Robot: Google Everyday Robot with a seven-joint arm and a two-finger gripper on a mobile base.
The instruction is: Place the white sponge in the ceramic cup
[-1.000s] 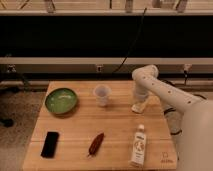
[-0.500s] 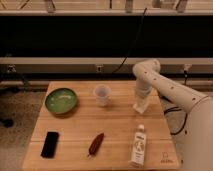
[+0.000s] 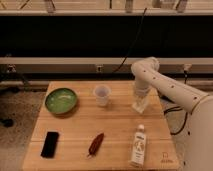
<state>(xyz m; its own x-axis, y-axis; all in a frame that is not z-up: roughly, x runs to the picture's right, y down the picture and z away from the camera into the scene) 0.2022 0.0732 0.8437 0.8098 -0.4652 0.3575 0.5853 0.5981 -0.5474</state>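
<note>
The light wooden surface (image 3: pixel 120 125) is seen from the front, with a dark railed wall behind it. The robot's white arm (image 3: pixel 170 90) is extended in from the right, and its hand (image 3: pixel 140 102) is pointed downward over the right rear part of the surface.

A small off-white shape is seen at the lower end of the hand, well above the wood. It cannot be told apart cleanly from the hand. Whether the hand is open, closed or gripping something cannot be told.

The ceramic cup (image 3: pixel 102 94), small, whitish, tapered and without a handle, is stood upright to the left of the hand and apart from it. Nothing is made out inside it.

A round green bowl (image 3: pixel 61 100) is placed at the left rear. A flat black rectangular object (image 3: pixel 50 144) is laid at the left front. A slim reddish-brown item (image 3: pixel 95 144) is laid near the front centre. A white labelled bottle (image 3: pixel 139 146) is laid on its side at the right front.
</note>
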